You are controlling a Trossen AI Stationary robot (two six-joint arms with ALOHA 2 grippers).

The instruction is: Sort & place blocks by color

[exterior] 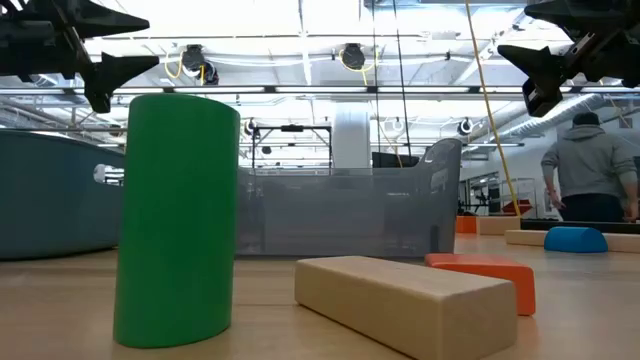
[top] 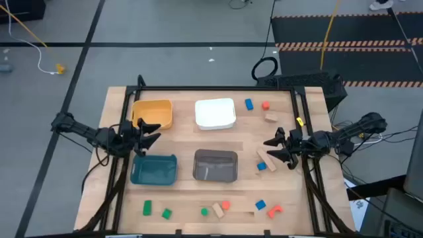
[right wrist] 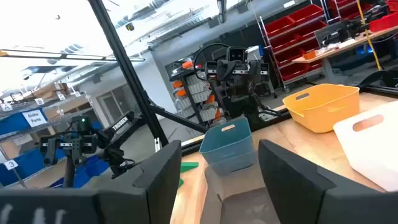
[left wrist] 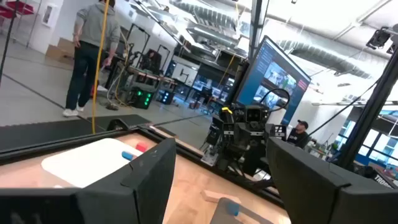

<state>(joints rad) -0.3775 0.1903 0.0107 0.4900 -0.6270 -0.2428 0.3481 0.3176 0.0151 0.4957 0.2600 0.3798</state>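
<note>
Small blocks lie scattered on the wooden table: a blue (top: 248,104), a red-orange (top: 265,105) and a tan one (top: 271,117) at the far right, a tan bar (top: 266,158) with a blue block (top: 262,166) right of the grey bin, and several green, tan, orange and blue ones along the near edge, among them a green cylinder (exterior: 178,220) standing on end. My left gripper (top: 155,133) hovers open between the yellow and teal bins. My right gripper (top: 269,149) hovers open just right of the tan bar. Both hold nothing.
Four bins stand mid-table: yellow (top: 153,114), white (top: 215,113), teal (top: 154,169) and grey (top: 215,165). Black frame rails run along the table's left, right and far edges. A person (exterior: 590,170) stands in the room beyond the table.
</note>
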